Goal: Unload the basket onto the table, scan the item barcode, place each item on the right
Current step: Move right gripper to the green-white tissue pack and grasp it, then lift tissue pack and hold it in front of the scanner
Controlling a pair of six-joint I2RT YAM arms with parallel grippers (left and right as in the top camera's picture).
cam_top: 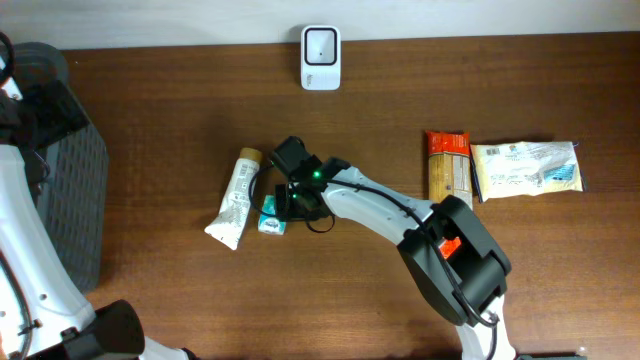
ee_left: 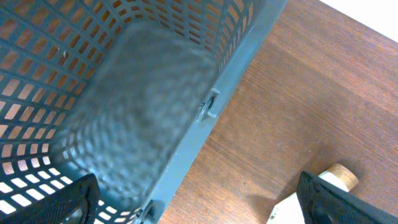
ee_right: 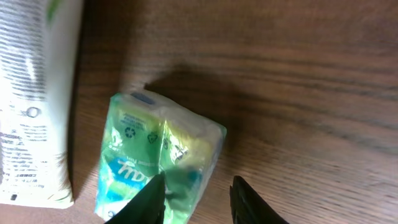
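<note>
**Tabletop at one moment, read from the robot's side outward; positions are given from the tube.**

Nearest the robot, the right arm (cam_top: 400,215) reaches inward from the right toward the tube (cam_top: 235,198). The tube is white and lies slantwise on the wooden table (cam_top: 180,120), crimped end toward the robot and tan cap away from it.

Just beside the tube's near end, on its right, lies the green packet (cam_top: 272,217), the item to be scanned. It rests flat on the table, with a sliver of wood showing between it and the tube.

The right gripper (ee_right: 198,200) hangs over the packet's right end with its jaws narrowly apart. One fingertip overlaps the packet's top face. The other stands off the packet's edge, and bare wood shows between the two. The wrist view does not show whether either finger is pressing on the packet.

Well to the tube's right, an orange snack bar (cam_top: 447,165) and a white pouch (cam_top: 525,167) lie side by side.

Well to the tube's left stands a grey mesh basket (cam_top: 75,190). The left gripper (ee_left: 202,208) hangs above the basket's rim on the side facing the tube. Its jaws are spread wide and hold nothing.

Farthest out, beyond the tube and slightly to its right, the white scanner (cam_top: 320,44) stands at the table's far edge, well apart from the packet.
</note>
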